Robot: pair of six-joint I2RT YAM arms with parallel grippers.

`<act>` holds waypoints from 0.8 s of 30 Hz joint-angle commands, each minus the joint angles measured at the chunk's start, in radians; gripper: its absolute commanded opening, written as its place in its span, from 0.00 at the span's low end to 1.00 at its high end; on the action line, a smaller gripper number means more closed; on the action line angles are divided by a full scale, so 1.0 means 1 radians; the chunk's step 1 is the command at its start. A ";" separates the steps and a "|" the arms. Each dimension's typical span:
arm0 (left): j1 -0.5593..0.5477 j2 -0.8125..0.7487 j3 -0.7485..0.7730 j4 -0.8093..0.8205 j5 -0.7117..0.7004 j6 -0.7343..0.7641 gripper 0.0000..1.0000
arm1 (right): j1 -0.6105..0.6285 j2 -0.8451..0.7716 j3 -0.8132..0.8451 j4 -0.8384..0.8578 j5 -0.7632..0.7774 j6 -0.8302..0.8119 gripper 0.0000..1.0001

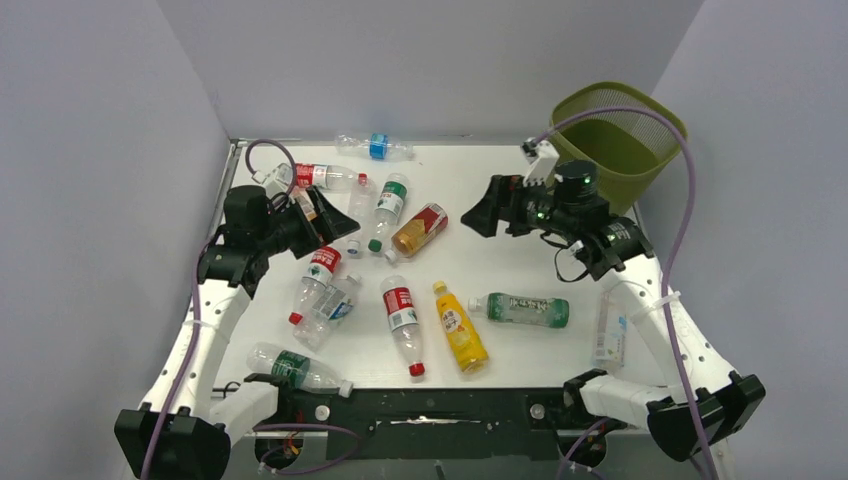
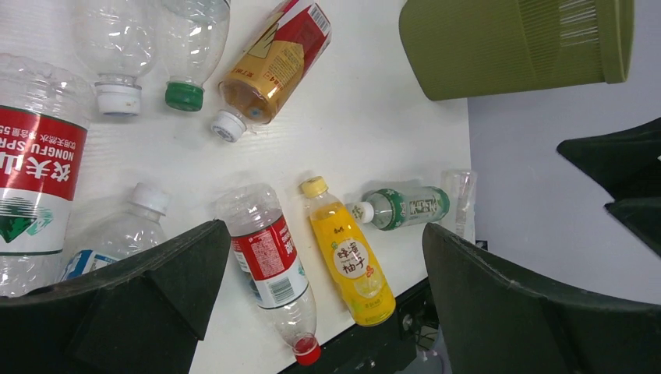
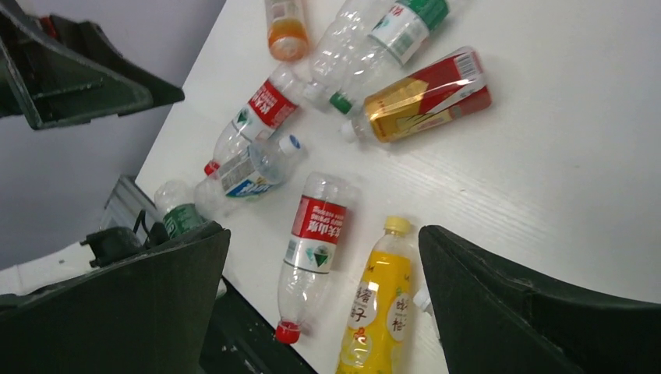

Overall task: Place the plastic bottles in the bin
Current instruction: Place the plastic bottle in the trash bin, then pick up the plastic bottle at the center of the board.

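Seen: jaws on both sides wide apart, empty; plastic bottles [image 1: 400, 305] strewn over table [image 1: 450, 180] from 9 to 5 o'clock, bin [image 1: 620, 140] at 2 o'clock. Start with isolated green-labelled bottle [image 1: 520, 310], clamping across mid-body.

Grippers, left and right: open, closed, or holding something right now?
Left gripper: open, holding nothing.
Right gripper: open, holding nothing.

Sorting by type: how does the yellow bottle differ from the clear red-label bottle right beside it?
The yellow bottle is yellow throughout with a yellow cap; the clear red-label bottle is see-through with a red cap. The yellow bottle's cap points toward the table's far side; the clear red-label bottle's points toward its near edge. Both lie on their sides on the table, apart.
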 commanded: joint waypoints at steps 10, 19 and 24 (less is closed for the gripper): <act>-0.084 -0.073 0.042 -0.182 -0.169 0.050 0.98 | 0.479 0.158 -0.019 -0.029 0.419 0.089 0.98; -0.196 -0.076 0.071 -0.095 -0.322 -0.009 0.98 | 0.637 0.216 -0.044 0.014 0.564 0.171 0.98; -0.348 -0.061 0.064 -0.043 -0.452 -0.059 0.98 | 0.639 0.192 -0.043 -0.017 0.565 0.150 0.98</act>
